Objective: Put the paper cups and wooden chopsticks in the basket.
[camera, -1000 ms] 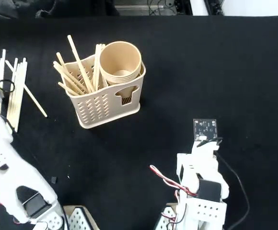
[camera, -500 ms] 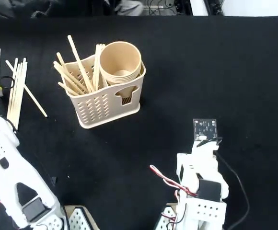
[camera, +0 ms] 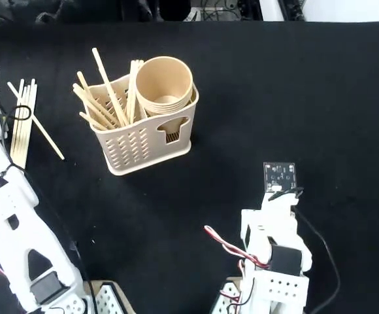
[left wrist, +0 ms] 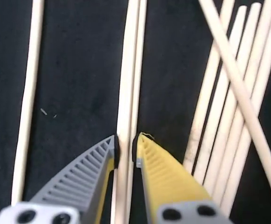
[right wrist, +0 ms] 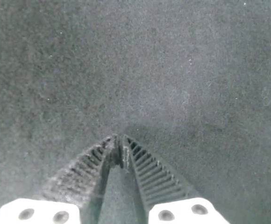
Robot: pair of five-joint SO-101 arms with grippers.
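Note:
A beige slotted basket (camera: 147,140) stands at the table's back left and holds stacked paper cups (camera: 165,82) and several wooden chopsticks (camera: 104,91). More chopsticks (camera: 23,124) lie loose on the black cloth at the far left. My left gripper (left wrist: 126,142) is down among them, shut on a pair of chopsticks (left wrist: 131,70) that lies flat between its fingertips. One chopstick (left wrist: 30,93) lies to one side, and a bundle (left wrist: 233,116) lies to the other. My right gripper (right wrist: 121,149) is shut on nothing above bare cloth, and its arm (camera: 278,216) is folded near the front edge.
The left arm (camera: 10,216) runs along the table's left edge. A small square board (camera: 280,175) sits on the right arm's tip. Black cloth (camera: 294,98) covers the table to the right of the basket.
The left arm has stretched farther back along the left edge. One chopstick at the far left has shifted a little leftward. The right arm has not moved.

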